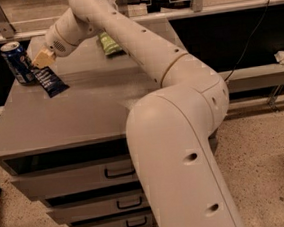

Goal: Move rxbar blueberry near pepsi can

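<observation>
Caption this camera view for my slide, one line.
Gripper at the far end of the rxbar blueberry, beside the upright pepsi can on a drawer cabinet.

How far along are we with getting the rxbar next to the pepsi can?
Mostly done: the rxbar blueberry rests on the cabinet top right beside the pepsi can. In hand: the gripper sits at the bar's upper end, next to the can. Left: clearing the arm away from the bar without knocking the can.
</observation>
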Controlling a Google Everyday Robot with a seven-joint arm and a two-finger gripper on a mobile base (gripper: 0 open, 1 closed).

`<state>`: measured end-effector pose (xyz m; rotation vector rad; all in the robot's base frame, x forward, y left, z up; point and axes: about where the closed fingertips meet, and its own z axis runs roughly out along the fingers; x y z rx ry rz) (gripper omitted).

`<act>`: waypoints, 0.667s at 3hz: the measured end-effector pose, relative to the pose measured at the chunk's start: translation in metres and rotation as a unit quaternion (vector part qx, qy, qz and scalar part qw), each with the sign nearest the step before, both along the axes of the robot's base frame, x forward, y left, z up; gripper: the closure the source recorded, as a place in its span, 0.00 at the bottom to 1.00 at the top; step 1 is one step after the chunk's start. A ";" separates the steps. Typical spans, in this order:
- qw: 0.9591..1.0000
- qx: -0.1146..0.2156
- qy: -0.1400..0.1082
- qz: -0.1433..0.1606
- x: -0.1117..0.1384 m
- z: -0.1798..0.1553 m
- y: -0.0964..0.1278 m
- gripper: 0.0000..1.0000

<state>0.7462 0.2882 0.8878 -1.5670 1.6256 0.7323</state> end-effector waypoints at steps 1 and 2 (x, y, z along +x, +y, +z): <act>1.000 0.004 0.003 -0.011 0.006 -0.004 0.000 0.51; 1.000 0.005 0.006 -0.018 0.011 -0.006 0.002 0.28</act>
